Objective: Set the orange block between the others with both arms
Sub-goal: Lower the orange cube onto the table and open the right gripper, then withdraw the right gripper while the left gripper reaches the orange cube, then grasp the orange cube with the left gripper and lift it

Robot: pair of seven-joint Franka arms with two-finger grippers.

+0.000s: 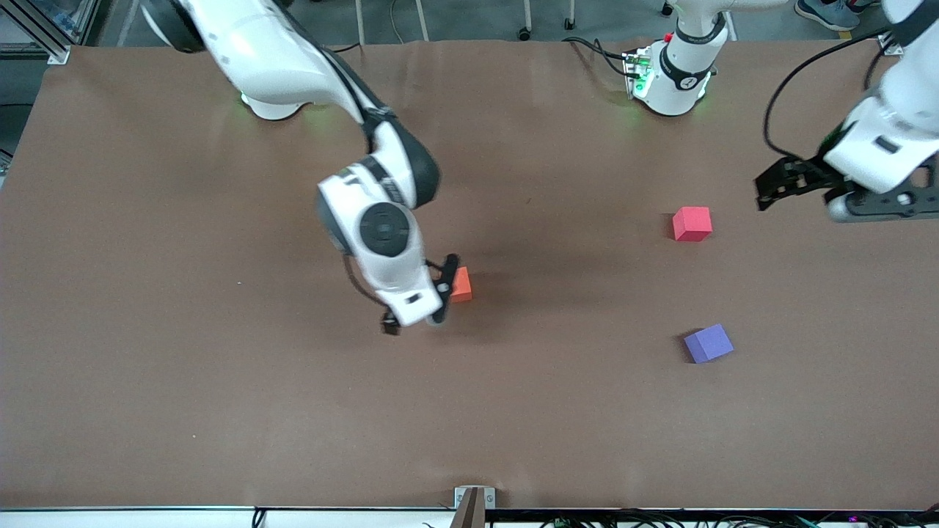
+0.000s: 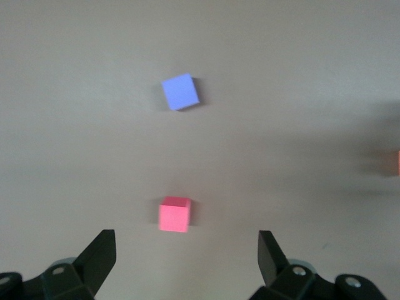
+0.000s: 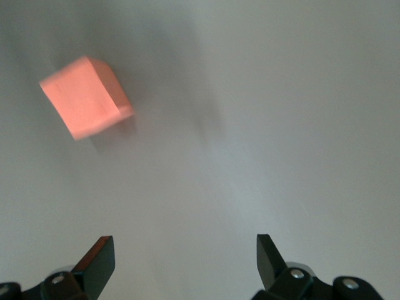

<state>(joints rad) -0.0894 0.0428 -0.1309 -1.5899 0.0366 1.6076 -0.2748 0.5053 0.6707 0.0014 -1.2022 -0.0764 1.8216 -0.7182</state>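
The orange block rests on the brown table near its middle. My right gripper hangs open right beside it, with nothing between its fingers. The pinkish-red cube and the purple-blue cube lie toward the left arm's end, the purple-blue one nearer the front camera. My left gripper hovers open and empty over the table beside the pinkish-red cube. A sliver of the orange block shows at the edge of the left wrist view.
The brown table spreads wide around the three cubes. A gap of bare table separates the pinkish-red and purple-blue cubes. A small metal bracket sits at the table's front edge.
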